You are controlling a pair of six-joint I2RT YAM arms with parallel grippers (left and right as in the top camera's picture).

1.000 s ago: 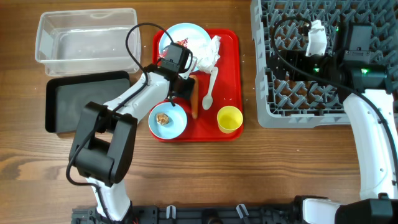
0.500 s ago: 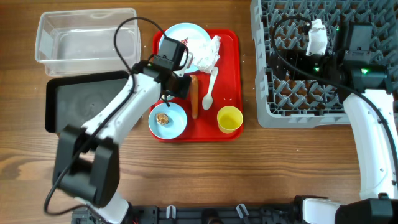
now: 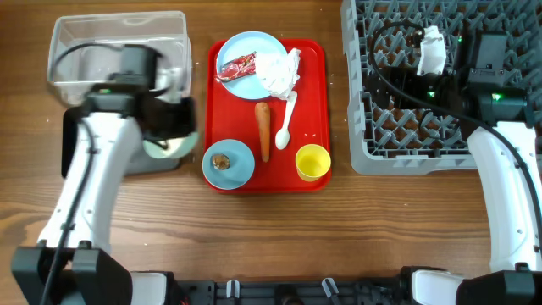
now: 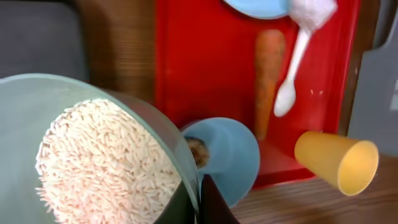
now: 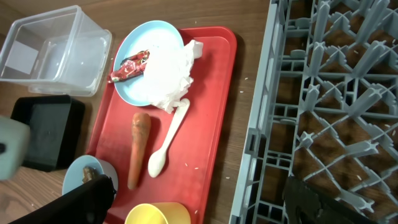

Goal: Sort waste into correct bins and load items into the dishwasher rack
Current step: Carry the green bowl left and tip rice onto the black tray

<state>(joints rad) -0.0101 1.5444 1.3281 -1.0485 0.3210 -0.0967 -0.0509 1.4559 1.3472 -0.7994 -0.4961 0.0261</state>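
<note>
My left gripper (image 4: pixel 200 198) is shut on the rim of the pale green bowl (image 4: pixel 25 112), which is full of white rice (image 4: pixel 99 165). Overhead, the bowl (image 3: pixel 168 145) hangs over the black tray (image 3: pixel 74 144), beside the clear tub (image 3: pixel 118 47). On the red tray (image 3: pixel 315 93) sit the plate (image 3: pixel 241 49) with wrapper (image 3: pixel 235 67) and napkin (image 3: pixel 277 70), the carrot (image 3: pixel 264 130), the spoon (image 3: pixel 286 119), the yellow cup (image 3: pixel 312 162) and the light blue bowl (image 3: pixel 238 168) holding a brown scrap (image 3: pixel 222 161). My right gripper (image 5: pixel 200 185) is open above the rack (image 3: pixel 440 127).
A few rice grains lie on the red tray (image 5: pixel 214 124) and on the wood next to the rack (image 5: pixel 336 106). Cables run across the rack's top. Bare wooden tabletop stretches along the front edge.
My left arm swung left off the red tray, carrying the green bowl of rice over to the black tray. The right arm has not moved.
</note>
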